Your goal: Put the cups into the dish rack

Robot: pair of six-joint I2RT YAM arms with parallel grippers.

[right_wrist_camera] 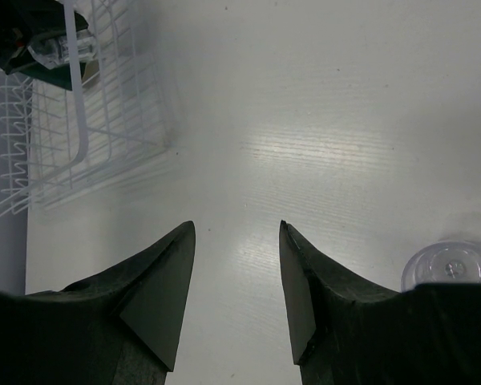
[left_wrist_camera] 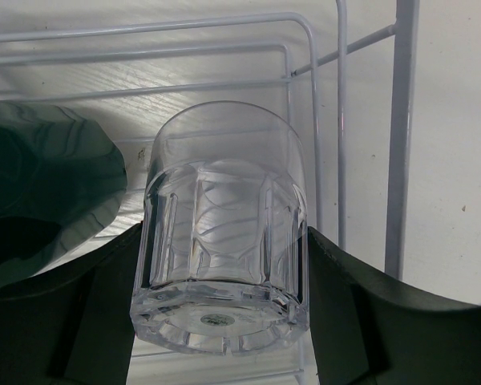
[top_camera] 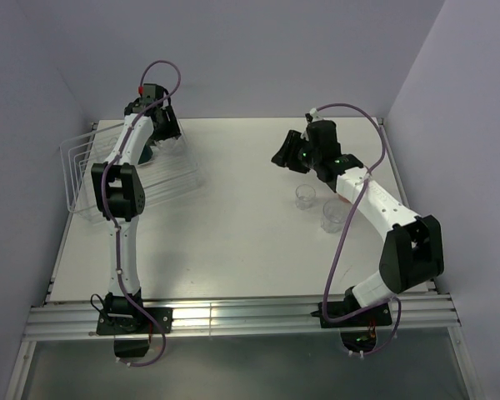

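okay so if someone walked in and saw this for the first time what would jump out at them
Most striking is the clear tumbler clamped between the left gripper's fingers over the wire dish rack at the table's far left, beside a dark green shape. Across the table, the right gripper hangs open and empty near two more clear tumblers.

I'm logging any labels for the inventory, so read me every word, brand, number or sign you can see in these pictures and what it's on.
None readable.
The clear tumbler held by the left gripper has a small dark mark on its base, too blurred to read.
The dish rack and both arms carry no visible lettering.
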